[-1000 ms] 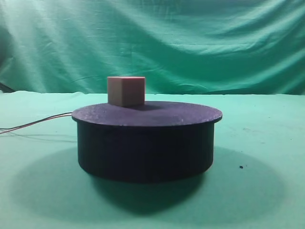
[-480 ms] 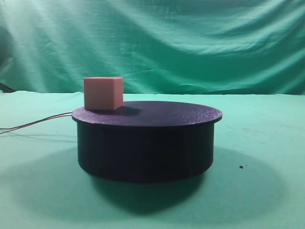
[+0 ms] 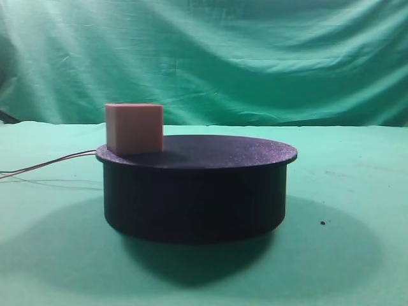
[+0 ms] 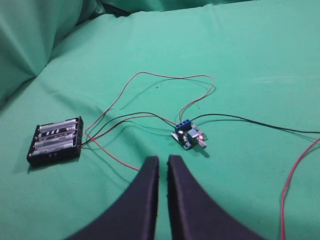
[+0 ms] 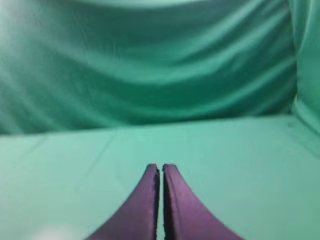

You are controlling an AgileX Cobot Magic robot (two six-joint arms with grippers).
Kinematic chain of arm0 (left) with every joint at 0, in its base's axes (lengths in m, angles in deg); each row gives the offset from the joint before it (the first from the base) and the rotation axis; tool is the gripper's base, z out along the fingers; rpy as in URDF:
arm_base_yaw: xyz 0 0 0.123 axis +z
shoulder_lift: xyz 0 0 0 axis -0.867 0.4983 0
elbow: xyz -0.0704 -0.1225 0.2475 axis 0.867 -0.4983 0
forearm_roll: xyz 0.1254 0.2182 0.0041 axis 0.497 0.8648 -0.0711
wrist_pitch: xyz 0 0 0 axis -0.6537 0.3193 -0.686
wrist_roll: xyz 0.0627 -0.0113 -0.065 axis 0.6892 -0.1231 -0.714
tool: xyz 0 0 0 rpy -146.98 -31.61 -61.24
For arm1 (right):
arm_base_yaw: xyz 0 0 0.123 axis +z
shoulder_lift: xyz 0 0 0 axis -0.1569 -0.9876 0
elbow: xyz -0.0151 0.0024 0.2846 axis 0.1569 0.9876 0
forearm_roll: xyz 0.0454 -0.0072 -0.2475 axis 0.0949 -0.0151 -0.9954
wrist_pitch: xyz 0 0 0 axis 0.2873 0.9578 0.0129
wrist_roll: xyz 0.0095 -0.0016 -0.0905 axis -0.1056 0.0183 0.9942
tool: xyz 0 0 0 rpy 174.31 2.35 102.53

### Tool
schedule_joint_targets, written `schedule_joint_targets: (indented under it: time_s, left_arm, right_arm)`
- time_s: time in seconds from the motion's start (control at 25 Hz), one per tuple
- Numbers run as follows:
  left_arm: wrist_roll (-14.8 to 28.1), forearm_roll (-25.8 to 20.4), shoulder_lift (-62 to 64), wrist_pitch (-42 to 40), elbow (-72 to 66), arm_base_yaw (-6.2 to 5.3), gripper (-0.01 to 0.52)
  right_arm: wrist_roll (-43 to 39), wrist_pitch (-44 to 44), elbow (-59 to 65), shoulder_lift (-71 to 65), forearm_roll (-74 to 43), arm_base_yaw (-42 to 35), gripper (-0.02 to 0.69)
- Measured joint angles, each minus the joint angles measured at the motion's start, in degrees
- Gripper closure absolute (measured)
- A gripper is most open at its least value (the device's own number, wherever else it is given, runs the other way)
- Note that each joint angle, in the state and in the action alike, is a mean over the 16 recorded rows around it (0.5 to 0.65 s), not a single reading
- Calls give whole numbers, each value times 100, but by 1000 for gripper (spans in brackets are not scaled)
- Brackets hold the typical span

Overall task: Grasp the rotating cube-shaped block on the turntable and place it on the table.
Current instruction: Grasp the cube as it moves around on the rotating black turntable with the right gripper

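A salmon cube-shaped block (image 3: 134, 127) stands on the left rim of the black turntable (image 3: 194, 191), which rests on the green table (image 3: 357, 191). Neither gripper shows in the exterior high view. In the left wrist view my left gripper (image 4: 163, 159) hangs over green cloth, its dark fingers almost touching with nothing between them. My right gripper (image 5: 161, 167) is shut and empty in the right wrist view, facing bare cloth and the backdrop. Block and turntable appear in neither wrist view.
A black battery holder (image 4: 55, 141) and a small blue circuit board (image 4: 188, 136) lie ahead of the left gripper, joined by looping wires (image 4: 150, 77). A red wire (image 4: 290, 185) runs at the right. Thin wires (image 3: 44, 164) leave the turntable's left side. Green backdrop (image 3: 204, 57) behind.
The block has ridden the turning disc from the back, left of centre, to the left rim, turning as it went. No gripper has come into the exterior view.
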Motion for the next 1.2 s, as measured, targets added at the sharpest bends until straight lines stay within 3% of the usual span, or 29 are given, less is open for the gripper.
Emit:
schedule_joint_targets:
  time_s: [0.32, 0.76, 0.92, 1.2]
  left_arm:
    - [0, 0, 0, 0, 0, 0, 514]
    - [0, 0, 0, 0, 0, 0, 514]
    - [0, 0, 0, 0, 0, 0, 514]
    - [0, 0, 0, 0, 0, 0, 514]
  right_arm:
    - [433, 1308, -887, -2124, 412, 457, 665]
    - [497, 1885, -2025, -4515, 476, 2392, 651]
    - [205, 2175, -2657, -5219, 331, 2967, 569]
    - [-138, 2755, -3636, -6147, 285, 3369, 295]
